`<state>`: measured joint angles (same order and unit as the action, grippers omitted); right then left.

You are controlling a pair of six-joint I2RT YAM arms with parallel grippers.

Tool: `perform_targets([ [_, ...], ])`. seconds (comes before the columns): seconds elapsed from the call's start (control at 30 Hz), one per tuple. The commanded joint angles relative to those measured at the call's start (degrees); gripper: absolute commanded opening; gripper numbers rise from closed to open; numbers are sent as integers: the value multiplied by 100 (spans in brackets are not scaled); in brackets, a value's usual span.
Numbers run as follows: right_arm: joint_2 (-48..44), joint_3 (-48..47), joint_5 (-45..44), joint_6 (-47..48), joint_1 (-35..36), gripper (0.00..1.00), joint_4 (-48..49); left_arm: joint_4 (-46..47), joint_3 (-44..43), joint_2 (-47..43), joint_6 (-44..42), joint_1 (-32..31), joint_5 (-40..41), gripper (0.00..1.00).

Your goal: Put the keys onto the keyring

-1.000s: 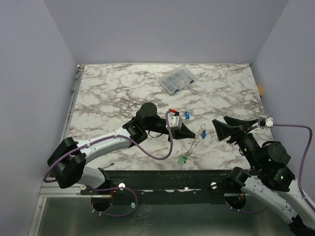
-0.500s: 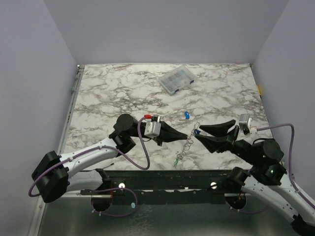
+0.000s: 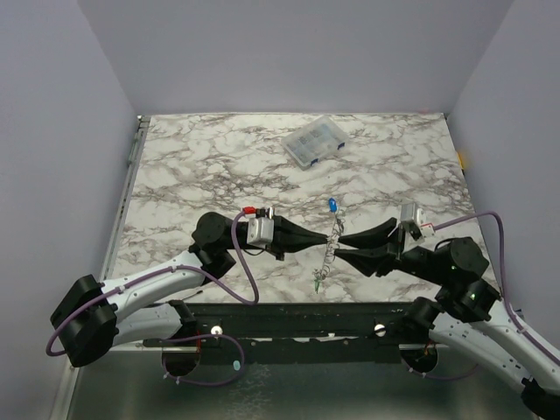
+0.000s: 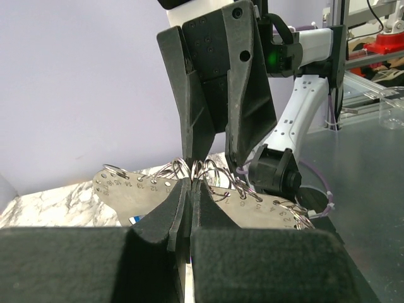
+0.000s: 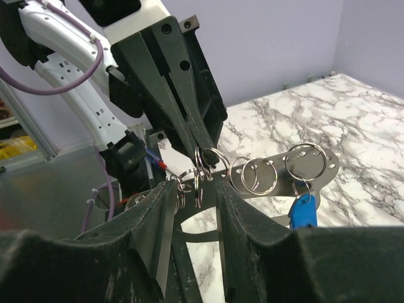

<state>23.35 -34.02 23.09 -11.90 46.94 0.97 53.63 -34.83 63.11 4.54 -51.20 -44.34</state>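
Showing the keyring (image 4: pixel 139 192) held up between the two arms, over the near part of the counter (image 3: pixel 192 175).

**Left.** The left pincer (image 3: pixel 323 238) is pressed together on the keyring, its tips pinching among the wire rings.

**Centre.** The keyring is seen as a thin pale metal strip with a row of small holes and several split rings. A green key hangs from a ring at its near end. A blue key (image 5: pixel 303 211) hangs from a ring at one end of the strip. A second blue key (image 3: pixel 332 206) lies loose on the counter, just behind the pincers.

**Right.** The right pincer (image 3: pixel 339 247) is partly spread, with one finger on either side of the rings. Whether a ring is touched cannot be told.

**Handling (judged).** The keyring is taken to be light, stiff and slippery, the rings springy, and the hanging keys apt to swing. A hold across the flat faces of the strip is likely the firmest, whereas a round wire ring may roll between the pads. The keys are best taken by their plastic heads, which are thicker and less slick than the blades. The loose key lies flat and may skid when pinched.

**Surface and room.** The counter is smooth, hard and marble-patterned. A clear box (image 3: pixel 313 142) stands well apart near its back edge. Plain lilac walls (image 3: pixel 52 131) enclose it on three sides.
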Motion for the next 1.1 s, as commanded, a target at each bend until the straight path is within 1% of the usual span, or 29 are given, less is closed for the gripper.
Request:
perform_targets([
  [0.0, 50, -148, 197, 92, 31, 40, -66, 357, 21, -107, 122, 25, 146, 0],
  [0.23, 125, -149, 189, 37, 28, 38, 30, 394, 28, -106, 167, 30, 122, 0],
  [0.33, 63, -140, 178, -40, 26, 37, 135, 394, 48, -106, 160, 24, 141, 0],
  [0.5, -173, -58, -87, -160, 26, 36, 295, 394, 29, -80, 188, 26, 90, 0],
  [0.6, -188, 0, -68, -272, 30, 35, 445, 399, 21, -80, 200, 31, 83, 0],
  [0.8, 8, 26, -2, -342, 26, 30, 509, 419, 20, -71, 229, 29, 53, 0],
  [1.07, 136, 68, -131, -291, 26, 24, 497, 447, 29, -71, 263, 29, 65, 0],
])
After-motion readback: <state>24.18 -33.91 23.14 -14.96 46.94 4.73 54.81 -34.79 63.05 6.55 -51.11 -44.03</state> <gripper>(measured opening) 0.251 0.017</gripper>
